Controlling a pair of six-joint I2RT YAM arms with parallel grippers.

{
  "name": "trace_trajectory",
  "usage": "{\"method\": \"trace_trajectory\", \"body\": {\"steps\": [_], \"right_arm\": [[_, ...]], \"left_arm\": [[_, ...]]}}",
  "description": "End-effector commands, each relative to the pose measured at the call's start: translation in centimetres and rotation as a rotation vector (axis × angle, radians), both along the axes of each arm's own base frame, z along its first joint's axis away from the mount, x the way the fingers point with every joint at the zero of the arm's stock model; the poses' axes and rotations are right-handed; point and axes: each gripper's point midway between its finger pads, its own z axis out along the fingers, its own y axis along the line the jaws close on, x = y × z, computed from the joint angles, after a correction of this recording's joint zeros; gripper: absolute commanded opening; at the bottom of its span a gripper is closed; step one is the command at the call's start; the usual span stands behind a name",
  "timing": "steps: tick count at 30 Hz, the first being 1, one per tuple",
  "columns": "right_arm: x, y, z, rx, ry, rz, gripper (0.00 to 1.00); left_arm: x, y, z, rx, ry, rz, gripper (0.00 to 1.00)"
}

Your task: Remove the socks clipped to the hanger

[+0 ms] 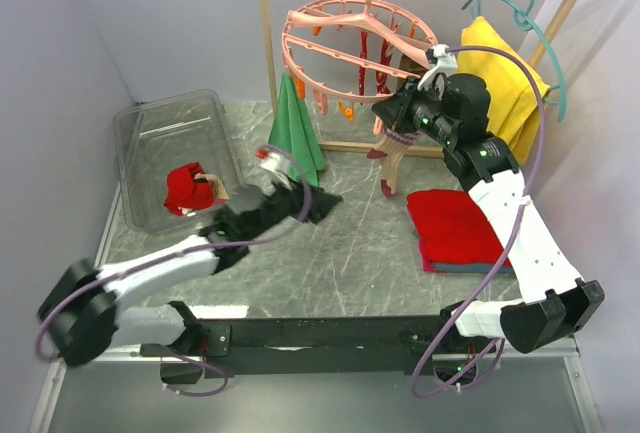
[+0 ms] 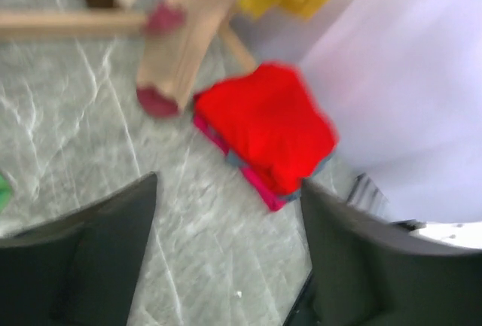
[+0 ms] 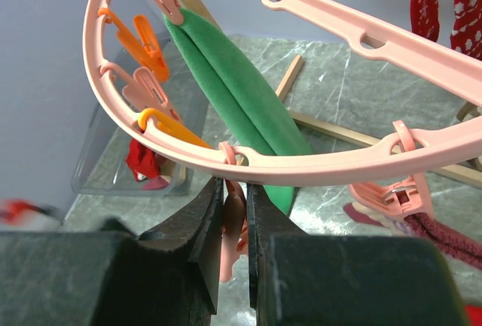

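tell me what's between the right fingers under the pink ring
A pink peg hanging from the hanger ring sits between the right gripper fingers, which are closed on it from both sides. The right wrist view shows it.

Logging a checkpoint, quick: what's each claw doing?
Left claw: open, empty.
Right claw: closed on a pink peg of the hanger.

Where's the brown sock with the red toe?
Top view, right of centre: the brown sock hangs from the pink hanger, below the right gripper pinching a pink peg, left of the folded red cloth.
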Motion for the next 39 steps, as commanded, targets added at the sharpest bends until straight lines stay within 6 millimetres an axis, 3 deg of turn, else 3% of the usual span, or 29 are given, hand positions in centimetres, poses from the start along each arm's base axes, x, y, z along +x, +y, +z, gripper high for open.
{"method": "trace_trajectory", "body": {"steps": [1,3,4,5,6,7,8,9,11,12,14,15,17,18,19,21,22,24,25,27,28,33,36,37,39], "right_arm": [[-2.2,0.4,2.8,0.039,-0.035,0.034,0.01],[-2.3,0.4,2.9,0.040,-0.034,0.033,0.01],[-2.4,0.4,3.0,0.040,-0.034,0.034,0.01],[-2.4,0.5,3.0,0.040,-0.034,0.037,0.01],[-2.6,0.5,3.2,0.039,-0.038,0.036,0.01],[-2.5,0.4,3.0,0.036,-0.035,0.035,0.01],[-2.6,0.3,3.2,0.034,-0.038,0.032,0.01],[-2.6,0.3,3.1,0.032,-0.036,0.026,0.01],[-2.7,0.3,3.1,0.033,-0.037,0.031,0.01],[-2.7,0.4,3.1,0.037,-0.034,0.031,0.01],[-2.7,0.5,3.0,0.038,-0.032,0.037,0.01],[-2.7,0.5,2.8,0.039,-0.026,0.037,0.01],[-2.8,0.6,2.7,0.041,-0.024,0.035,0.01],[-2.8,0.4,2.7,0.045,-0.023,0.031,0.01],[-2.8,0.5,2.6,0.046,-0.022,0.032,0.01],[-2.9,0.5,2.6,0.052,-0.022,0.034,0.01],[-3.0,0.5,2.7,0.052,-0.024,0.034,0.01],[-3.1,0.6,2.7,0.058,-0.022,0.035,0.01],[-3.0,0.5,2.6,0.059,-0.017,0.033,0.01],[-3.1,0.6,2.7,0.068,-0.022,0.035,0.01],[-3.2,0.6,2.8,0.070,-0.023,0.036,0.01],[-3.5,0.2,2.8,0.065,-0.020,0.024,0.01],[-3.7,0.0,2.7,0.056,-0.021,0.018,0.01],[-3.7,0.0,2.6,0.053,-0.017,0.017,0.02],[-3.8,-0.2,2.5,0.046,-0.015,0.011,0.04]], "left_arm": [[1.4,-3.4,0.4,-0.057,-0.145,0.093,0.92],[2.6,-5.0,0.1,-0.027,-0.167,0.123,0.99],[3.5,-6.2,-2.6,0.038,-0.146,0.126,0.99],[4.4,-7.2,-1.8,0.032,-0.161,0.132,0.99],[5.2,-8.3,-4.6,0.096,-0.129,0.133,0.99],[5.9,-8.9,-5.2,0.116,-0.131,0.138,0.99],[6.6,-10.0,-4.5,0.104,-0.147,0.140,0.99],[7.2,-10.9,-6.7,0.135,-0.135,0.136,0.99],[8.4,-12.0,-6.9,0.130,-0.160,0.164,1.00],[9.2,-12.4,-9.0,0.155,-0.147,0.192,0.97],[11.2,-12.6,-9.3,0.161,-0.139,0.288,0.97],[11.8,-13.0,-11.3,0.196,-0.118,0.305,0.96],[13.1,-13.9,-11.0,0.207,-0.134,0.340,0.96],[13.4,-14.3,-12.6,0.240,-0.128,0.358,0.96],[13.9,-14.9,-11.8,0.244,-0.150,0.369,0.97],[14.0,-15.9,-12.7,0.263,-0.162,0.355,0.97],[14.3,-16.6,-11.9,0.246,-0.175,0.351,0.96],[14.5,-17.6,-13.2,0.264,-0.161,0.325,0.98],[14.8,-18.3,-12.6,0.249,-0.164,0.321,0.98],[15.0,-18.9,-14.0,0.273,-0.145,0.307,0.99],[15.3,-19.4,-13.4,0.261,-0.151,0.307,0.99],[16.8,-19.6,-15.1,0.330,-0.138,0.355,0.76],[17.0,-20.2,-14.4,0.326,-0.153,0.327,0.48],[16.9,-20.1,-14.3,0.332,-0.151,0.323,0.30],[16.4,-20.3,-12.6,0.304,-0.137,0.295,0.19]]}}
